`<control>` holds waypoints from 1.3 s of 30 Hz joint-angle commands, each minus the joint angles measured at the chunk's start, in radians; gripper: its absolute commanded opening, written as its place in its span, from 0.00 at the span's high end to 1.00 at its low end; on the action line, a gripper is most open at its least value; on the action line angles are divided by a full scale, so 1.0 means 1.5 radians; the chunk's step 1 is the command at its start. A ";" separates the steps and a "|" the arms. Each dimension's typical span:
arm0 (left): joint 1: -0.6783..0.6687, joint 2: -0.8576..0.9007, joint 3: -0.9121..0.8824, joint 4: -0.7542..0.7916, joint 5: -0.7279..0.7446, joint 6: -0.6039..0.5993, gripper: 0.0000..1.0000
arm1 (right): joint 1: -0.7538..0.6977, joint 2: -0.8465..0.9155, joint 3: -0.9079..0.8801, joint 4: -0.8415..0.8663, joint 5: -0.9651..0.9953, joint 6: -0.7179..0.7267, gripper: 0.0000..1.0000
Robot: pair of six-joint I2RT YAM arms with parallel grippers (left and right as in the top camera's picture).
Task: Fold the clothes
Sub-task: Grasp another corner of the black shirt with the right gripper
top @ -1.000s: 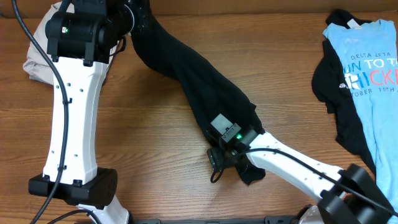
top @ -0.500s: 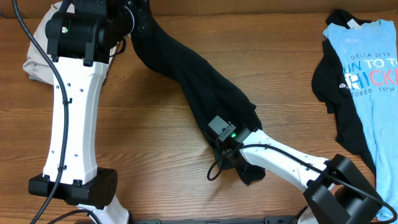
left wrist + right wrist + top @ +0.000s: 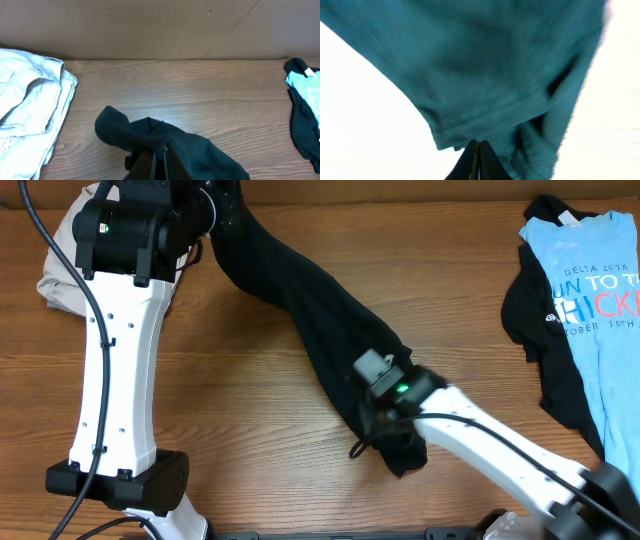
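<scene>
Black garment [image 3: 300, 305] — spans left gripper [image 3: 160, 159] to right gripper [image 3: 478, 151].

Your surface: wooden table [image 3: 250, 410], brown grain, wall along far edge. You have four garments on it. Black garment [image 3: 300, 290] stretches in long diagonal band from far left to centre, near end bunched. Beige garment [image 3: 55, 285] lies crumpled at far left edge, well apart from centre. Light blue T-shirt [image 3: 590, 330], printed lettering up, at right edge, lies on second black garment [image 3: 530, 310], which shows along its left side.
</scene>
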 commanded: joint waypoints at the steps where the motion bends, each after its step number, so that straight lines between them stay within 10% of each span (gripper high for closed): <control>1: 0.001 -0.011 0.025 0.007 -0.005 -0.006 0.96 | -0.014 -0.048 0.034 0.008 -0.046 -0.077 0.95; 6: 0.001 -0.011 0.025 0.008 -0.005 -0.006 0.96 | 0.006 -0.016 0.024 0.009 -0.089 -0.104 0.50; 18: 0.001 -0.011 0.025 -0.002 -0.005 -0.006 0.96 | 0.081 0.089 -0.001 0.034 -0.093 -0.101 0.33; 28: 0.001 -0.011 0.025 -0.003 -0.008 -0.006 0.96 | 0.080 0.193 -0.001 0.049 -0.088 -0.098 0.33; 39: 0.001 -0.011 0.025 -0.011 -0.028 -0.006 0.96 | 0.079 0.196 -0.001 0.056 -0.042 -0.055 0.60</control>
